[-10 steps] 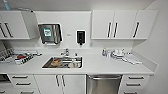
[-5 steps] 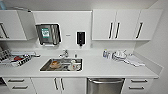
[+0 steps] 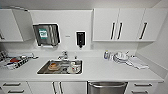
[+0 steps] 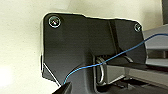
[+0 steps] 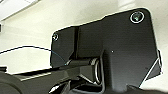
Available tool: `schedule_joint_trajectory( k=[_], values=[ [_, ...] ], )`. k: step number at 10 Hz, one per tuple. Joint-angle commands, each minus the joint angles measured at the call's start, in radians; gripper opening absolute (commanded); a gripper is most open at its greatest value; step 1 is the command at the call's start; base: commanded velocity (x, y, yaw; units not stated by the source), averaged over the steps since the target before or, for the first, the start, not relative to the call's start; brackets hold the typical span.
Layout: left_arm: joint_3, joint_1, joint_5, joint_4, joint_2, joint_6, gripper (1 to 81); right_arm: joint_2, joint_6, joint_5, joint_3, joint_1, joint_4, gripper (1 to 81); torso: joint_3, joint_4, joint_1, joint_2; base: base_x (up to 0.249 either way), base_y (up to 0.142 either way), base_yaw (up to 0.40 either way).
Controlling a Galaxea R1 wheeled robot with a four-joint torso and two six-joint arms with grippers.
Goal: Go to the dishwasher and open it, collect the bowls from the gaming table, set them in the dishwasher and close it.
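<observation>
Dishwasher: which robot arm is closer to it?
Probably right: the dishwasher lies right of the head view's middle, on the right arm's side, across from the left. Arm positions cannot be told.

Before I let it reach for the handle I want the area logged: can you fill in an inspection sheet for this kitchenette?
Surface: white countertop with an inset steel sink.
Job's things: dishwasher under the counter, door shut, bar handle across its top.
Clutter: dishes in the sink; stacked plates and a folded cloth to the right; a rack of items to the left.
Grippers: cannot tell.
Cables: thin blue wire across the left wrist plate.
Surroundings: white wall cabinets, paper towel dispenser, black soap dispenser.
</observation>
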Motion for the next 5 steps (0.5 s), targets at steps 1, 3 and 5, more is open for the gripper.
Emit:
schedule_joint_trajectory(
  k=[1,3,5],
  values=[
    [0.0,-0.042,0.058,0.007,-0.014,0.008,81.1,-0.019,-0.002,-0.063,0.011,0.045,-0.001,81.1,0.0,0.0,0.0,0.0,0.143,0.0,0.0],
    [0.0,-0.042,0.058,0.007,-0.013,0.008,81.1,-0.019,0.0,-0.063,0.009,0.045,-0.001,81.1,0.0,0.0,0.0,0.0,0.143,0.0,0.0],
    [0.0,-0.042,0.058,0.007,-0.013,0.008,81.1,-0.017,-0.002,-0.063,0.009,0.048,0.0,81.1,0.0,0.0,0.0,0.0,0.139,0.0,0.0]
  ],
)
